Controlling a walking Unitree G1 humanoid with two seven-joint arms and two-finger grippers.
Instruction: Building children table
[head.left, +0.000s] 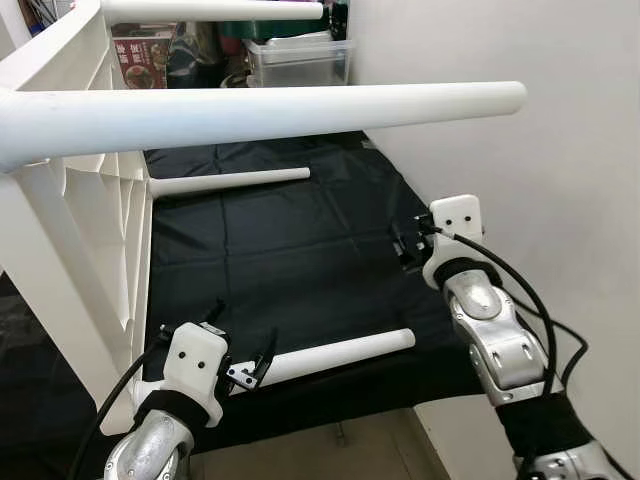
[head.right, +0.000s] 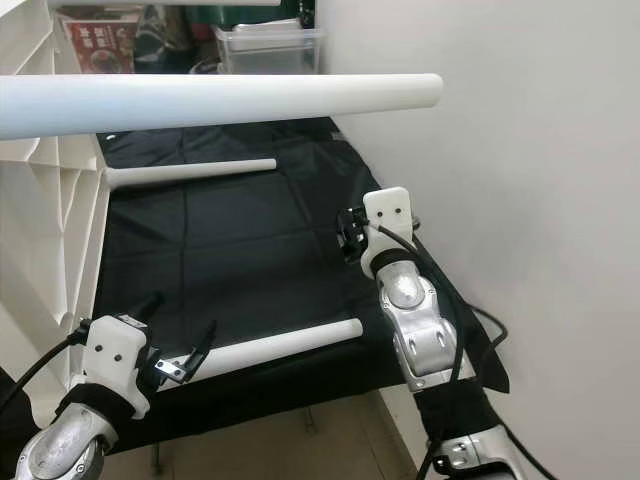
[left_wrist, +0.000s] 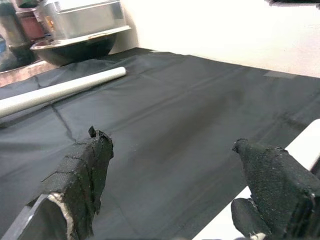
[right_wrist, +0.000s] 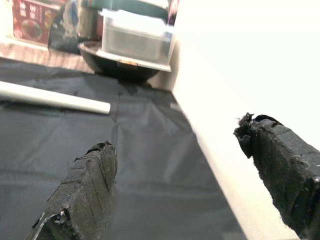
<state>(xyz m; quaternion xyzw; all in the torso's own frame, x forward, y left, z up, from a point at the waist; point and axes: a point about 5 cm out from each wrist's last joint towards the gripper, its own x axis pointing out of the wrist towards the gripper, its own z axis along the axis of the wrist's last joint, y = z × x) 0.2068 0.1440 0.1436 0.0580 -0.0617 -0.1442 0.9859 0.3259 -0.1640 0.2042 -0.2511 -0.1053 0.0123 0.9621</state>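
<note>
A white children's table lies on its side on a black cloth (head.left: 290, 240). Its ribbed top (head.left: 85, 230) stands upright at my left, and its round white legs stick out to the right. One leg (head.left: 300, 108) crosses high in front of me, and another leg (head.left: 232, 182) lies farther back near the cloth. The nearest low leg (head.left: 345, 352) runs just past my left gripper (head.left: 240, 338), which is open with this leg (left_wrist: 306, 145) beside one fingertip. My right gripper (head.left: 408, 246) hovers open over the cloth by the wall, its fingers (right_wrist: 85, 195) holding nothing.
A white wall (head.left: 520, 180) runs close along the right side. At the back stand a clear plastic box (head.left: 298, 58), a dark round pot (right_wrist: 117, 65) and a red packet (head.left: 140, 58). Bare floor (head.left: 330, 450) shows at the cloth's near edge.
</note>
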